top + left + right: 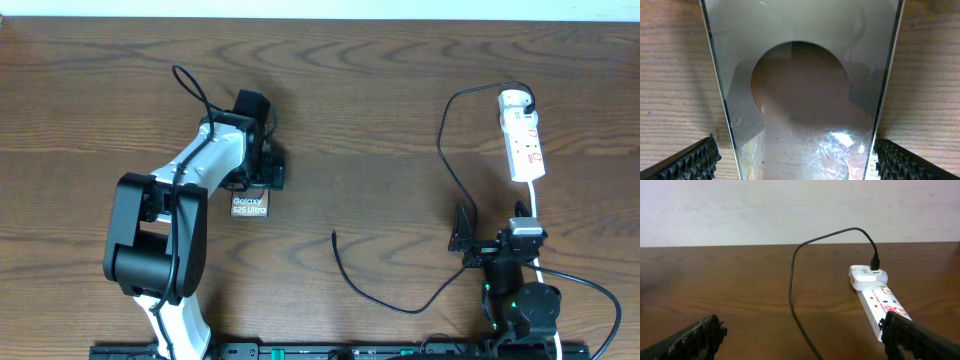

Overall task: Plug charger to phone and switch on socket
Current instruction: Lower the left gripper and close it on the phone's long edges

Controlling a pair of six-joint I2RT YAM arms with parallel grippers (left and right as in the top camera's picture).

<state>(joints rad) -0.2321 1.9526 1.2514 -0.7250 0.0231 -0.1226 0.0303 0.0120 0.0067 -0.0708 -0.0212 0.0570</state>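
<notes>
A dark wooden table (pixel 380 80) runs up to a pale wall (pixel 740 210). The left gripper (pixel 795 160) is spread wide, its ridged fingertips (pixel 692 160) standing either side of the phone (pixel 249 206). The phone lies flat on the wood, screen up. The left tip is clear of the phone's edge; whether the right one touches, I cannot tell. Over on the other side, the right gripper (pixel 802 340) gapes wide with nothing in it. The charger (pixel 372 298) runs across the wood between its fingers and loops back to the far end of the socket (pixel 524 140), where it is plugged in. Its plug tip (pixel 334 234) lies loose between the two arms, well apart from the phone.
</notes>
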